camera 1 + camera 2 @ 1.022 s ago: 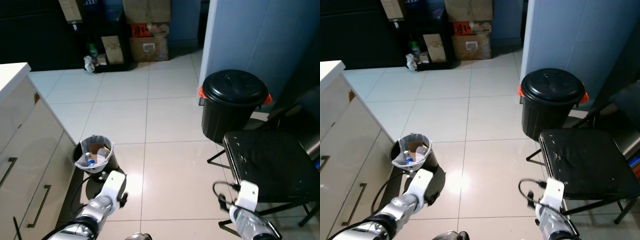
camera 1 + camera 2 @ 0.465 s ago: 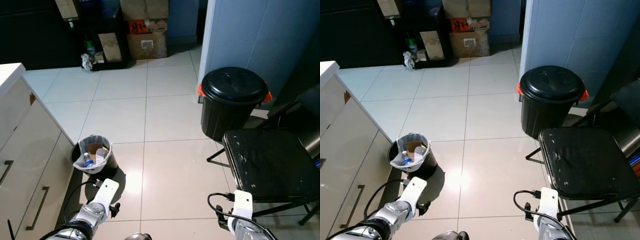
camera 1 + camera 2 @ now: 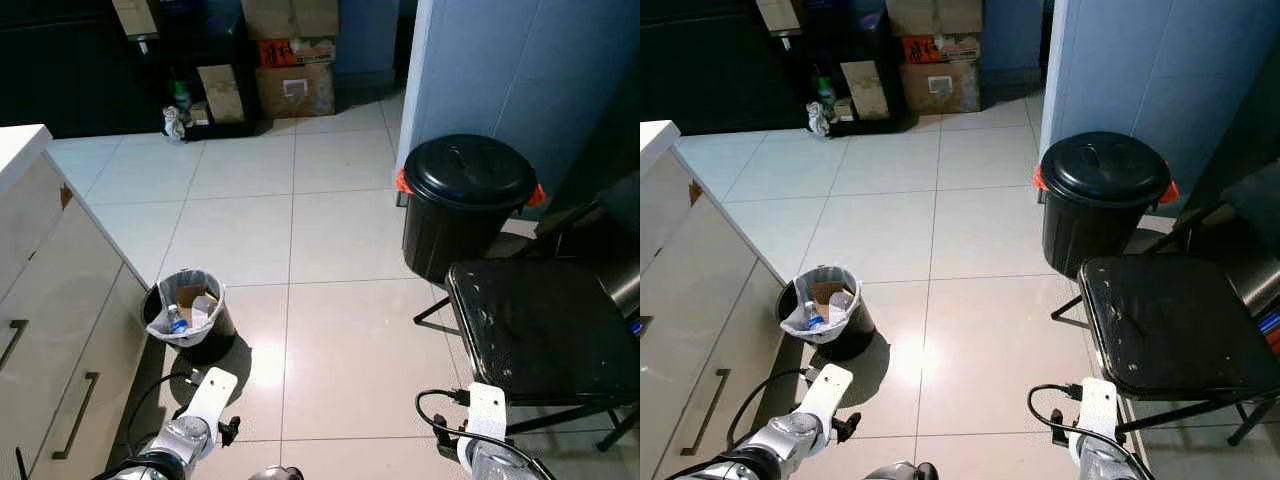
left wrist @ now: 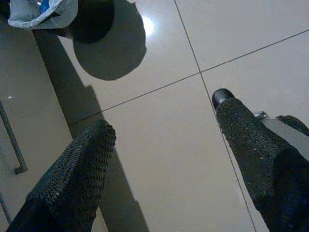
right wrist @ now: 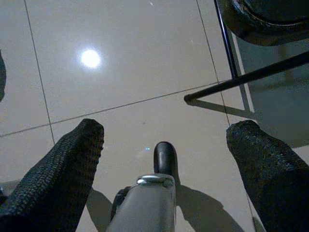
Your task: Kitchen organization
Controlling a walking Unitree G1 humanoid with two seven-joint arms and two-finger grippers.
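Observation:
My left gripper (image 4: 166, 123) hangs open over bare floor tile, nothing between its fingers. A small black waste bin (image 3: 187, 315) with a clear liner stands on the floor against the white cabinet, holding a plastic bottle and cardboard scraps; its edge sits just ahead of the left gripper in the left wrist view, as the bin (image 4: 43, 12). My right gripper (image 5: 168, 130) is also open and empty, low above the tiles beside the black chair's leg (image 5: 241, 77). Both forearms, left arm (image 3: 195, 425) and right arm (image 3: 485, 425), sit at the bottom of the eye views.
A white cabinet (image 3: 50, 300) with drawer handles runs along the left. A black lidded bin (image 3: 467, 205) stands by the blue wall, with a black folding chair (image 3: 545, 330) in front of it on the right. Cardboard boxes (image 3: 295, 60) are stacked at the far back.
Both arms have dropped lower and closer to my body in the eye views. The camera has shifted slightly; bins and chair stay put.

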